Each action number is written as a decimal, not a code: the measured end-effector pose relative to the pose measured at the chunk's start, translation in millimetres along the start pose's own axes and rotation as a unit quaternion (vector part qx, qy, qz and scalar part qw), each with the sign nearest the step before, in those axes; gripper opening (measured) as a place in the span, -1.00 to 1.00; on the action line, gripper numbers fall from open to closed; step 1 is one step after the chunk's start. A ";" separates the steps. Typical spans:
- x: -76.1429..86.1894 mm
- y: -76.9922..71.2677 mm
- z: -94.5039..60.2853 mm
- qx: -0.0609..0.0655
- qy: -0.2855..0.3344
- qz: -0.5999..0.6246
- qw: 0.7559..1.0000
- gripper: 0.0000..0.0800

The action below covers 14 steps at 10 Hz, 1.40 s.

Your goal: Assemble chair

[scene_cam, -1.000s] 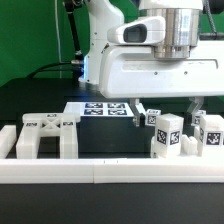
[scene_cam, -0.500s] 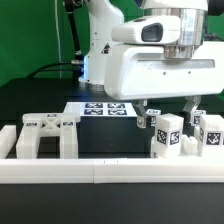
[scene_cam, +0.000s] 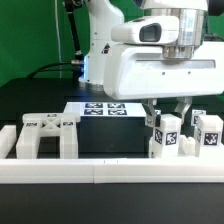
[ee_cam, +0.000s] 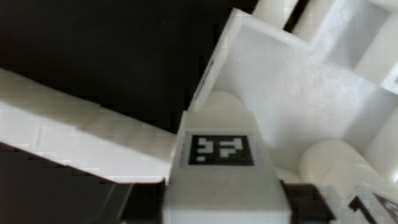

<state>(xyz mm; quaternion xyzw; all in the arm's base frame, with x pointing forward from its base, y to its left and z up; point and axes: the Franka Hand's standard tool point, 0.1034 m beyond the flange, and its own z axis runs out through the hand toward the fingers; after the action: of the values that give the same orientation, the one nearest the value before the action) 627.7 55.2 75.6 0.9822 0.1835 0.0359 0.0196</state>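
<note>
From where I stand, the build looks under way: the tagged posts already stand in a white base piece, while the legged frame sits loose on the black table. A legged frame stands alone towards the exterior view's left, just behind the long border rail. A tagged post stands upright towards the exterior view's right. A second tagged block is just beside it, apart from it as far as I can make out. The marker board lies flat further back.

The gripper hangs over the tagged post with a finger on either side. There looks to be no gap between fingers and plastic, so I judge the hand closed and already pinching. The wrist view is tighter and less clear: the post fills the space between the dark pads.

So the step in hand seems to be screwing this post into the base piece. Turning it tight and fitting the legged frame are left to do.
</note>
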 end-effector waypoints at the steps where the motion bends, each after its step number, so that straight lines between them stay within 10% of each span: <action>1: 0.0 -0.2 0.1 0.001 0.000 0.033 0.999 -0.27; 7: 2.9 -4.8 0.0 0.012 0.007 0.363 0.932 -0.27; 14: 5.5 -7.6 -0.2 0.018 -0.004 0.606 0.796 -0.27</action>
<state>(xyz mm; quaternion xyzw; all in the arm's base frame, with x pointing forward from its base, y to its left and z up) 630.1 64.3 75.8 0.8931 -0.4481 0.0331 -0.0234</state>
